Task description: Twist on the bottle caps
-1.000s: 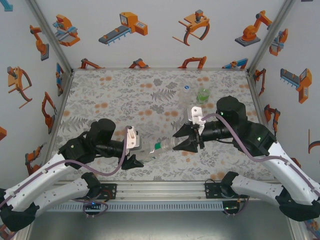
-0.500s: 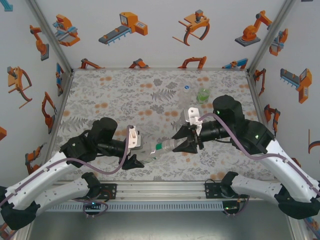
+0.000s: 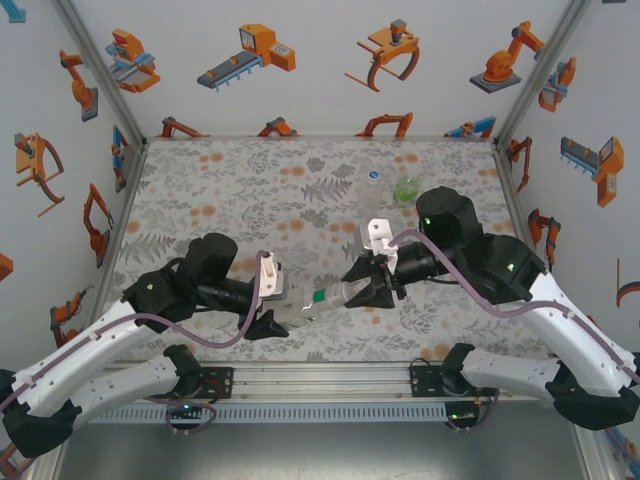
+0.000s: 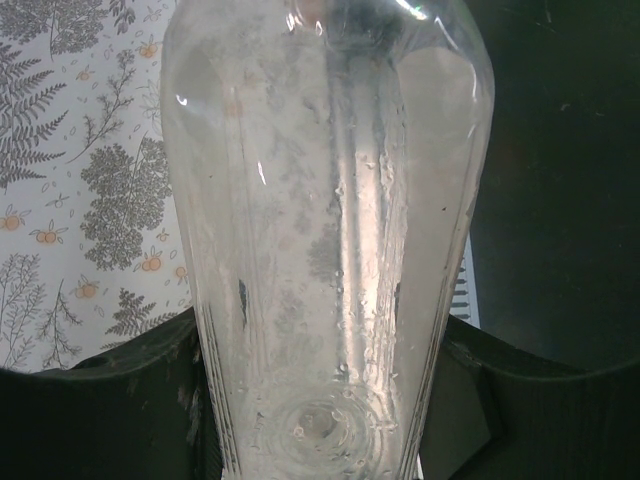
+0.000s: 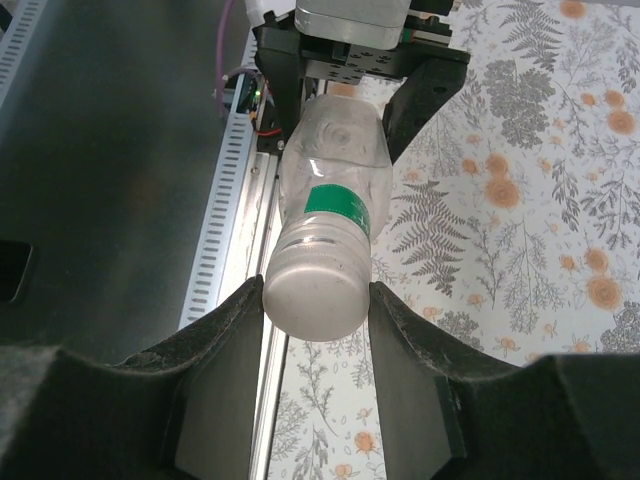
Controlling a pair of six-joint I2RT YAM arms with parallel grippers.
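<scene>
Left pincer (image 3: 275, 308) clamps the base of the green-labelled bottle (image 3: 320, 296) while right pincer (image 5: 315, 305) grips its white cap (image 5: 312, 292)

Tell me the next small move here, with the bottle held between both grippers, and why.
Probably rotate the right gripper to twist the cap tighter. Its fingers are shut on the cap at the neck of the green-labelled bottle, and the left gripper clamps the base, so the bottle is braced. How far the cap is threaded cannot be told.

Left arm (image 3: 150, 305), right arm (image 3: 490, 265): jaws clamped.
</scene>
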